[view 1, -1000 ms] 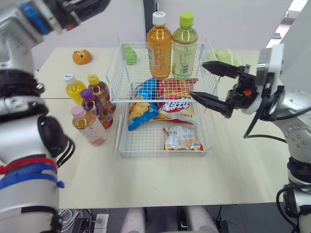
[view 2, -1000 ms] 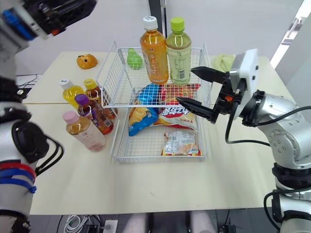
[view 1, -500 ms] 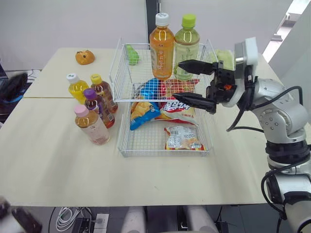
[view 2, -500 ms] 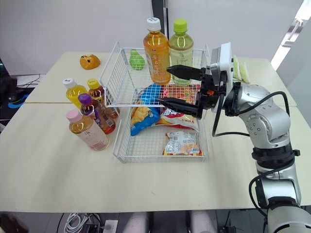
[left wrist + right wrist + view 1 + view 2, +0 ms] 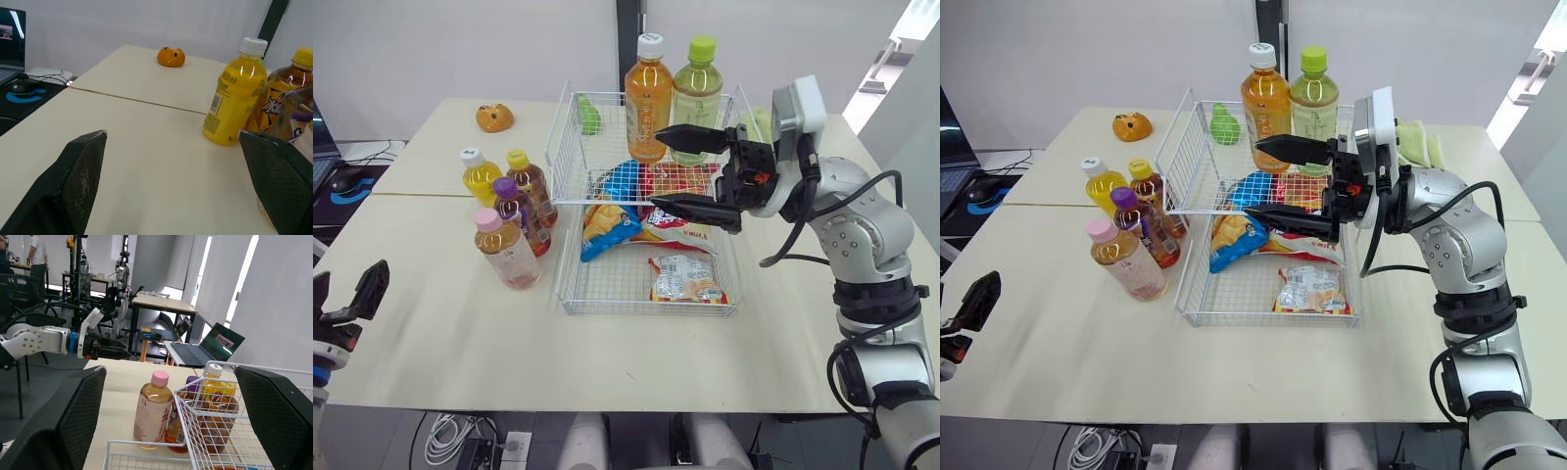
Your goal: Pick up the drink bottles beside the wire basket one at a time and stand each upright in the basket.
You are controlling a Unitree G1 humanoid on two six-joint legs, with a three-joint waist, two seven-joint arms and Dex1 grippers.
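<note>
Two drink bottles, an orange one [image 5: 648,98] and a green one [image 5: 695,103], stand upright at the far end of the wire basket [image 5: 646,309]. Snack bags [image 5: 680,279] cover much of its floor. Four more bottles cluster just outside the basket's left wall. The pink-capped bottle [image 5: 506,253] is by the near-left corner, the purple-capped bottle [image 5: 519,211] is tight behind it, and the amber bottle [image 5: 534,186] and yellow bottle [image 5: 480,178] are further back.

The right tool [image 5: 654,166] hovers over the middle of the basket, spread wide and grasping nothing. The left tool [image 5: 348,286] sits low, well out from the basket's near-left corner, also spread and empty.

The next step looks like fetching another bottle, and the pink-capped one is the most exposed. A good grasp would come from its outer side, away from the basket, with the jaws around the body below the shoulder. Lifting it straight up should spare the purple-capped neighbour. It then needs to clear the basket's left wall and go down on bare wire beside the standing pair, since the bags would tip it. The right tool should move off the basket first.
</note>
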